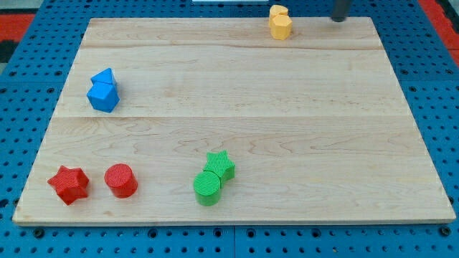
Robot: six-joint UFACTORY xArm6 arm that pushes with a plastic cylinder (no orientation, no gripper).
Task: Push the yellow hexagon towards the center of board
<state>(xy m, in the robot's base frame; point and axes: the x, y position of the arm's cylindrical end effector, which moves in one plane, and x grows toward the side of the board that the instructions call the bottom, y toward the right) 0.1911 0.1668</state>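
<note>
Pale wooden counter (237,86) over blue pegboard: small yellow plastic hexagon block (280,26) at 12 o'clock edge, likely light, rigid, free-sliding; push its far face; my tip (338,19), a bare rod, just off at 3 o'clock.

The rod (338,10) is cut off at the view's top; its blurred end is perhaps my tip (338,19).

Blue pair (104,91) left — red pair (93,183), green pair (214,178) below.
</note>
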